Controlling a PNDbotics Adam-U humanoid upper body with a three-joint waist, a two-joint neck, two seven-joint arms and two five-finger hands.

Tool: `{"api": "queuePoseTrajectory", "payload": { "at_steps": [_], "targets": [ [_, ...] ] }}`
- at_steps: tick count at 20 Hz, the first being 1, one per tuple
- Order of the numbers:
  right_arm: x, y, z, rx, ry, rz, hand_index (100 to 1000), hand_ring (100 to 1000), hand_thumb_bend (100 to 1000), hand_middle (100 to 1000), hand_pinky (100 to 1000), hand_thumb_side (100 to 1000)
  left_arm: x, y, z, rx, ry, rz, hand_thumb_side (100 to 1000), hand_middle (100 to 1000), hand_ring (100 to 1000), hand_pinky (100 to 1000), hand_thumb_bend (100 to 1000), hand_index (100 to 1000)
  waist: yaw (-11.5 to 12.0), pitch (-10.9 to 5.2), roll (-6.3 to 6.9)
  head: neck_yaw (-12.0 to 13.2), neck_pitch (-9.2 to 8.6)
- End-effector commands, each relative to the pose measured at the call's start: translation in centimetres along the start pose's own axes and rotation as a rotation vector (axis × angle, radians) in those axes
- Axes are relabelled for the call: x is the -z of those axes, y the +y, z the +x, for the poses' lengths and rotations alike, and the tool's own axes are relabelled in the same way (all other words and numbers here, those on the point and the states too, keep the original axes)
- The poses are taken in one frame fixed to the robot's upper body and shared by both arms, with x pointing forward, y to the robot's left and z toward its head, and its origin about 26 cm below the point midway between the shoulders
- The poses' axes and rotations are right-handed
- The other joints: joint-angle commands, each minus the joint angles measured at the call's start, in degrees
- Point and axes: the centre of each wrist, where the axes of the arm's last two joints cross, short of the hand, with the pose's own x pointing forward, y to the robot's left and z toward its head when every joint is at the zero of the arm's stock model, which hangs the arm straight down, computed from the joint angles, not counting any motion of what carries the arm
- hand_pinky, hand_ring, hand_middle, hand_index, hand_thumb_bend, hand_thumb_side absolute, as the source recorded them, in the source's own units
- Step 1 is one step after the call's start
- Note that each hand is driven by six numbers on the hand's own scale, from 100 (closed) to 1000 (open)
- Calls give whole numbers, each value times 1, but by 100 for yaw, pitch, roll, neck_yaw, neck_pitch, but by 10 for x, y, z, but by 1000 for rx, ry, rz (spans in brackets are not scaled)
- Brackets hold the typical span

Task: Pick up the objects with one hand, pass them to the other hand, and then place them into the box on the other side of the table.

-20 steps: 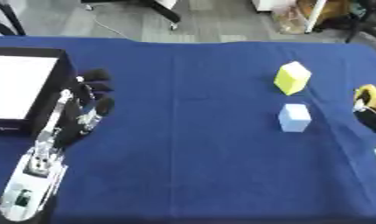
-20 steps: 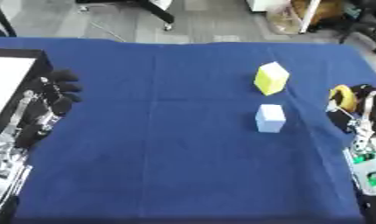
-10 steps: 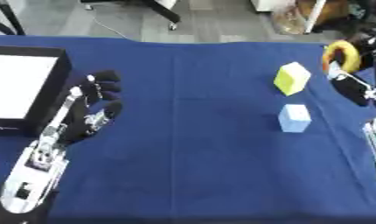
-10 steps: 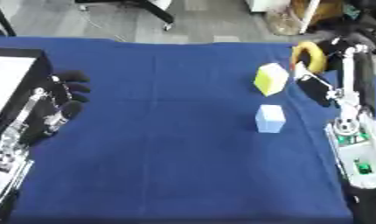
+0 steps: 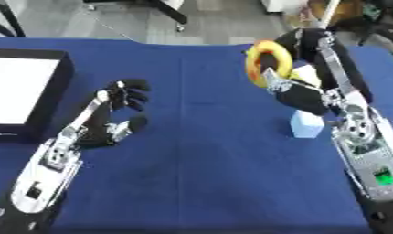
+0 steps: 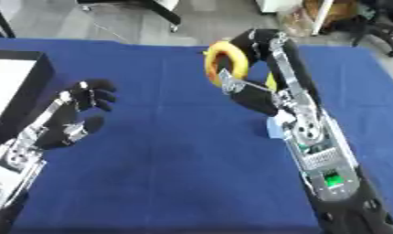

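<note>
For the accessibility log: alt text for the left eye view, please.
The robot's right hand holds a yellow ring above a blue table, carrying it toward the open left hand. A pale blue cube sits below the arm; a black box lies at left.

The table (image 5: 208, 183) carries a matt blue cloth with a fine, even weave. The yellow-orange ring (image 5: 268, 61), upper centre-right, looks smooth and slightly glossy, like plastic. The pale blue block (image 5: 306, 126) has a smooth matt face. Both hands, left hand (image 5: 112, 116) and right hand (image 6: 252, 93), show matt black coverings with brushed silver metal joints. The box (image 5: 52, 98), at left, has matt black walls and a plain white interior.
</note>
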Motion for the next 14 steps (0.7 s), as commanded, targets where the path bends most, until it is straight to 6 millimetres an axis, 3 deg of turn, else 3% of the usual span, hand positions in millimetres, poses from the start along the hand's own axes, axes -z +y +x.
{"api": "queuePoseTrajectory", "payload": {
  "at_steps": [1, 14],
  "targets": [
    [7, 4, 15, 42, -71, 55, 310, 424, 100, 271, 475, 100, 5, 3, 6, 23, -19, -71, 607, 747, 733, 679, 641, 853, 8, -79, 21, -32, -11],
    [15, 22, 33, 151, -153, 209, 311, 425, 100, 271, 470, 100, 33, -14, 25, 19, -87, -243, 599, 742, 729, 672, 645, 850, 18, -66, 28, -54, -11]
  ]
}}
